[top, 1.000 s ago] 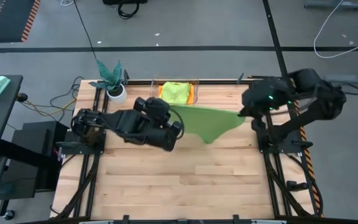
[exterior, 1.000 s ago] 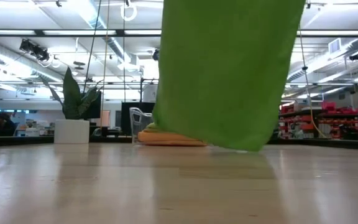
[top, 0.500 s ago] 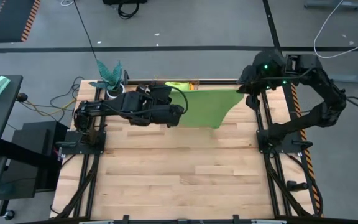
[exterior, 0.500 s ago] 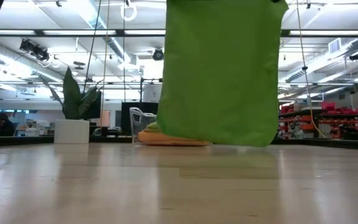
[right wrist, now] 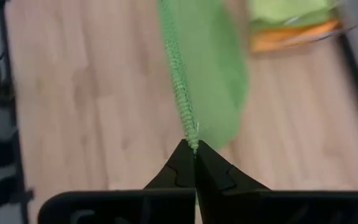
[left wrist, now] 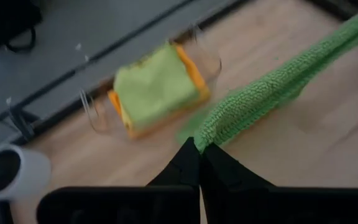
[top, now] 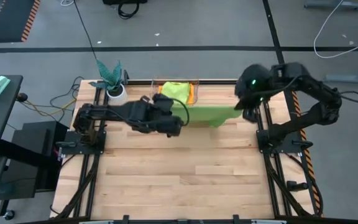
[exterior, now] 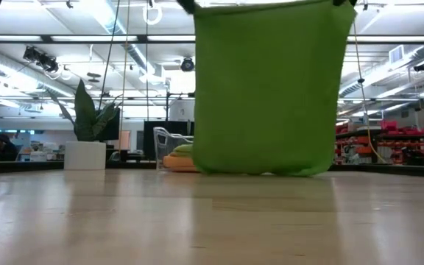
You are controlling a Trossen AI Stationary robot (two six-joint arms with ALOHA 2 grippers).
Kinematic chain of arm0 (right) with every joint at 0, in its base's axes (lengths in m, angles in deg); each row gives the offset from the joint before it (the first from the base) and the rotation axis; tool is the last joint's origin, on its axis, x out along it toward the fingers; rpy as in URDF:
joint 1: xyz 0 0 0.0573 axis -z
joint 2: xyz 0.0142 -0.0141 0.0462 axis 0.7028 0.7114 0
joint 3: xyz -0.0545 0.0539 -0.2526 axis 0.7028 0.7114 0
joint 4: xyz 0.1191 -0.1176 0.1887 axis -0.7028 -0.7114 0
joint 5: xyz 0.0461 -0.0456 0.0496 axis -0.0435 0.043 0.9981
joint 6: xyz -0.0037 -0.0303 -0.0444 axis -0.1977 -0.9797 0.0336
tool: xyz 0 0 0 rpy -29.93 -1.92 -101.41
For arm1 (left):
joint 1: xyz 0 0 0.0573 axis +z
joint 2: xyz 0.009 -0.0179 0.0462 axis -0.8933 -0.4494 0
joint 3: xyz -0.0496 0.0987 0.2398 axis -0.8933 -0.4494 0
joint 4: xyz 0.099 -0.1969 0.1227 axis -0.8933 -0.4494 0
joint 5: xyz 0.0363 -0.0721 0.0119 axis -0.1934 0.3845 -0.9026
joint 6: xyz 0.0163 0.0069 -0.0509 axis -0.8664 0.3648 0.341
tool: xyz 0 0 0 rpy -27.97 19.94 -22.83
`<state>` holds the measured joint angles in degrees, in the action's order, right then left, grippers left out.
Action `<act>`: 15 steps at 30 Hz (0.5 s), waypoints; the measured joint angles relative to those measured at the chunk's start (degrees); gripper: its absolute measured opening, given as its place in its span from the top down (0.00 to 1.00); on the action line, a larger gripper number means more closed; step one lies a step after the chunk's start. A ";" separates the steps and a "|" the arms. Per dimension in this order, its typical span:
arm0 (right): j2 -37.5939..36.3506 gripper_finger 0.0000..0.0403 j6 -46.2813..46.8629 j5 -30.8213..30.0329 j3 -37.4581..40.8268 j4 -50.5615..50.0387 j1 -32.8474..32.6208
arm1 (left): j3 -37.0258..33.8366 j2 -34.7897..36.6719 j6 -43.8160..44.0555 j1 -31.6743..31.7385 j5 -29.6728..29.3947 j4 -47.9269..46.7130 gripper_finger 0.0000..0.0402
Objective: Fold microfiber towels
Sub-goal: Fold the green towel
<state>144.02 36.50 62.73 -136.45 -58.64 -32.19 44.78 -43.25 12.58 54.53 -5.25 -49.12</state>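
1. High view: mid-green towel (top: 204, 114) hangs stretched between the left gripper (top: 178, 122) and the right gripper (top: 243, 111), above the far half of the tabletop (top: 179, 180).
2. Left wrist view: fingers (left wrist: 188, 165) clenched on one towel corner; right wrist view: fingers (right wrist: 180, 163) pinching the opposite corner.
3. Behind the towel sits a clear bin (top: 194, 87) with a lime green towel (top: 174, 91) on an orange towel (top: 191, 94); plant (top: 110, 73) in a white pot (top: 117, 94) at the far left corner.
4. Low view: the hanging towel blocks most of the bin.
5. Versus 0.5 s ago: both grippers lower and nearer; the towel's bottom edge now meets the tabletop.
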 joint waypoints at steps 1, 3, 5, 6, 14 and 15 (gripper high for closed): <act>-0.29 1.00 0.95 0.72 1.86 0.59 -1.60 | -1.45 0.01 1.06 -0.42 0.85 0.12 0.99; -1.07 1.00 3.11 2.19 6.08 3.09 -5.31 | -4.48 0.01 3.27 -1.44 2.40 0.43 0.99; -2.01 1.00 5.74 2.66 10.15 6.98 -9.32 | -7.33 0.01 6.08 -2.83 3.38 0.25 0.99; -2.36 1.00 6.98 2.67 11.85 8.77 -11.21 | -8.63 0.01 7.63 -3.54 3.97 0.28 0.99; -2.64 1.00 15.25 2.60 18.47 16.77 -24.31 | -13.95 0.03 21.18 -11.62 4.80 1.04 0.99; -2.64 1.00 15.79 2.63 18.48 17.63 -25.86 | -13.97 0.03 23.06 -12.86 3.70 0.88 0.99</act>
<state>141.37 52.29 65.36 -117.97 -41.01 -58.06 30.81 -43.22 35.64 41.67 -1.54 -48.24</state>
